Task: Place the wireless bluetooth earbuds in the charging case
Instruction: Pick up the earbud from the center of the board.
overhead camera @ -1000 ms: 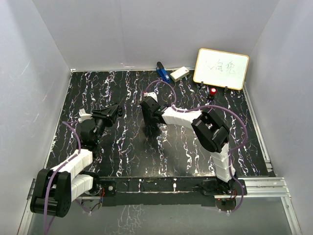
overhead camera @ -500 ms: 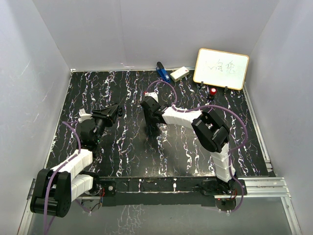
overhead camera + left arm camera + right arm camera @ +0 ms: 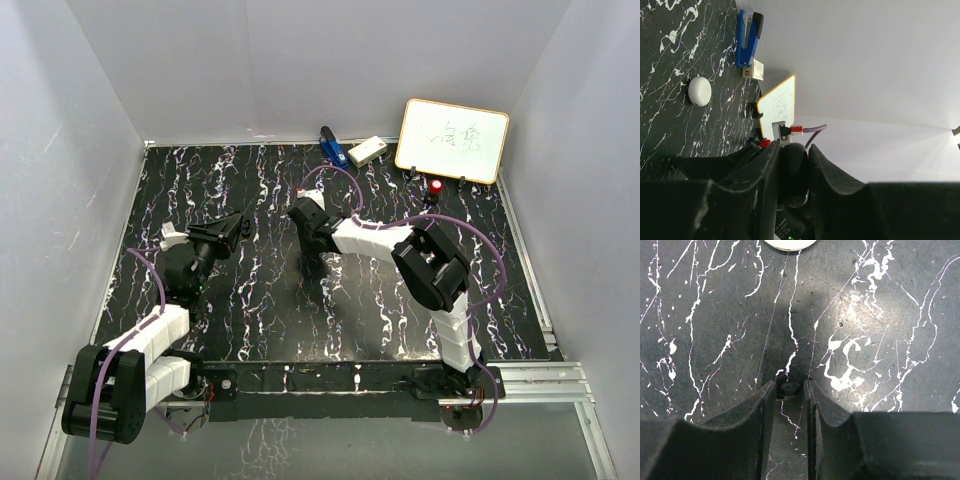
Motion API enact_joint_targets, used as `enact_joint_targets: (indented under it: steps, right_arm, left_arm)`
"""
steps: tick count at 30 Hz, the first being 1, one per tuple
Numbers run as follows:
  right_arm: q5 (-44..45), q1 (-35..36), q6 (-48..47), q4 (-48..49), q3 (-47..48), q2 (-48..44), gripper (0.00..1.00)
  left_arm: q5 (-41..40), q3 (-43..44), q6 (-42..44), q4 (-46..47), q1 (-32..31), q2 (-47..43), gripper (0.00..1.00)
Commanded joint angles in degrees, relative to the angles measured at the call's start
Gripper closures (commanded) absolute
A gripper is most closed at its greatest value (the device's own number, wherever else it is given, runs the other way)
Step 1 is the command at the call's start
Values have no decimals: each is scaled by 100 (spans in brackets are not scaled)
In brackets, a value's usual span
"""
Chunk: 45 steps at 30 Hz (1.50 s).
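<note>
- I'm watching the right gripper [image 3: 790, 389] pinching a small dark earbud [image 3: 789, 387], apparently touching both its sides, on the black marbled surface [image 3: 715, 315].
- The round white charging case [image 3: 790, 244] is lying just ahead.
- The left gripper [image 3: 792, 152] is hovering closed.

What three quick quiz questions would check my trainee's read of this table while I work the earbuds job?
1. True or false: the small round white plastic charging case rests on the black white-veined table.
2. What lies between the right pincer fingers? A) tiny dark earbud B) blue clip C) cream box
3. Fill in: the yellow-framed whiteboard leans at the table's far ____ corner.
Key: 1 true; 2 A; 3 right.
</note>
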Motion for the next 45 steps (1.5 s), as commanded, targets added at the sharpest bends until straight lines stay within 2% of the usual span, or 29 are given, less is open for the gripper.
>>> enact_joint_targets:
  steps: [1,7,15,18,19,22,28,30,34,39,42,45]
  right_arm:
    - [55,-48,111,63,-91,58,75]
    - [53,-56,112,52,-84,68,79]
    - [171,-65,-86,192,-67,-25,90]
    - [370,-72,-513,900,-375,-368,91]
    - [592,-67,-946,1567,-681,-704,91]
    - [701,-69,-1538,2370,-998,-1075,92]
    - [671,-96,-2186,3015,-1124,-1367,93]
    - [562,-96,-2402,3172,-1150,-1416,100]
    - [348,-95,-2856,3878,-1460,-1654,100]
    - [158,-101,-3487,4156,-1558,-1859,100]
    - [-182,-105,-4036,4860,-1948,-2149,100]
    - [-606,-109,-4624,6049,-2603,-2426,100]
  left_arm:
    - [72,-13,17,59,41,-70,100]
    - [76,-22,17,68,40,-55,100]
    - [121,41,21,58,40,8,100]
    - [203,167,8,-22,40,133,100]
    - [351,340,-23,-64,40,314,100]
    - [591,577,-158,-88,40,608,100]
    - [1116,1115,-308,-270,23,1100,100]
    - [1236,1256,-316,-325,16,1232,100]
    - [1434,1472,-346,-475,5,1396,100]
    - [1611,1793,-329,-903,-16,1499,100]
    - [1651,1994,-285,-1115,-53,1539,100]
    - [1736,2092,-356,-1130,-91,1637,100]
